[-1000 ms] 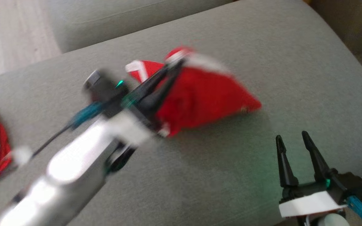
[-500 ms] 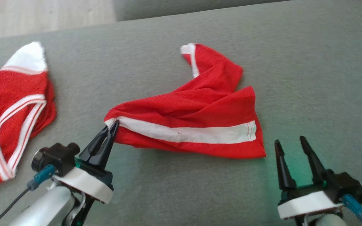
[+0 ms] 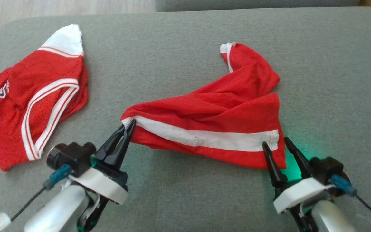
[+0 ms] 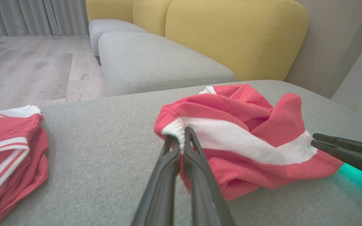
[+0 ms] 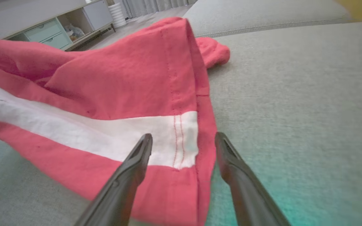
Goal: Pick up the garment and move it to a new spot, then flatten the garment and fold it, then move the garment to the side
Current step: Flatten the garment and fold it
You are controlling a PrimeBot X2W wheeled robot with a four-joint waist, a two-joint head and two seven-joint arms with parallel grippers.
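My left gripper pinched the white-banded corner of the red garment, which lay crumpled toward 2 o'clock. My right gripper sat by its far end at 3 o'clock; a second red cloth lay at 9 o'clock.

You've got a grey cushion carrying everything here. Near its middle lies the red garment, crumpled, its white band running along the side toward the near edge. By the left edge sits a second red piece, white-trimmed, well apart from the first.
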